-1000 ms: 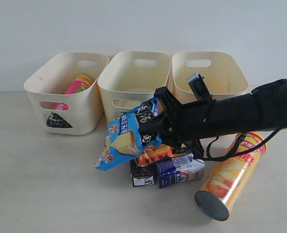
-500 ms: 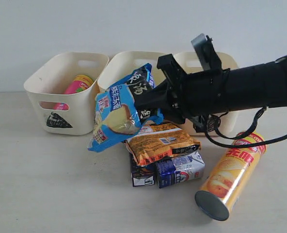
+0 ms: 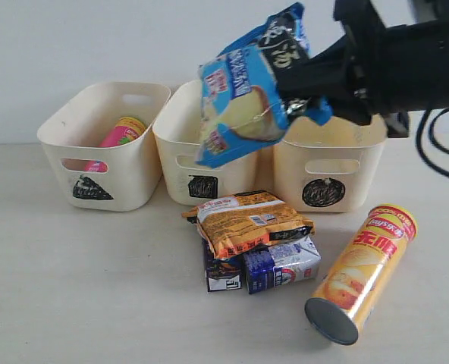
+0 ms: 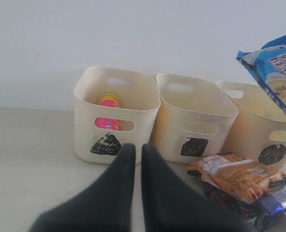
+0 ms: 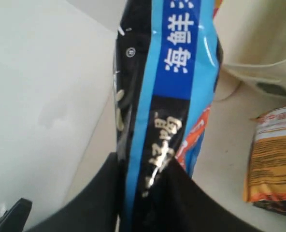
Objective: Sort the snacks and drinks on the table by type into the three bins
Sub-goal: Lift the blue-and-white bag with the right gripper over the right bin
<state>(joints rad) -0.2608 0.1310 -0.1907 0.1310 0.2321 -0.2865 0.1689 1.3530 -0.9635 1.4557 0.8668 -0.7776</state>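
Observation:
My right gripper (image 3: 304,89) is shut on the blue-black bag (image 3: 247,91), which hangs high in the air over the square-marked bin (image 3: 180,144) and the circle-marked bin (image 3: 327,163). In the right wrist view the bag (image 5: 177,72) is pinched between the two fingers of that gripper (image 5: 143,166). The pink tube (image 3: 122,133) stands in the triangle-marked bin (image 3: 133,163). On the table (image 3: 73,288) lies the orange-brown bag (image 3: 251,220), on top of the purple juice box (image 3: 223,274) and the blue-and-white carton (image 3: 281,265). The yellow-orange tube (image 3: 365,269) lies to their right. My left gripper (image 4: 137,150) is shut and holds nothing, high in front of the triangle bin (image 4: 116,121).
A plain pale wall stands right behind the three bins. The right arm's black cable (image 3: 437,152) loops down at the far right. Bare table stretches to the left and front of the pile.
The right gripper has lifted the blue-black bag up and to the right, from just above the pile to well above the bins. The orange-brown bag is now uncovered.

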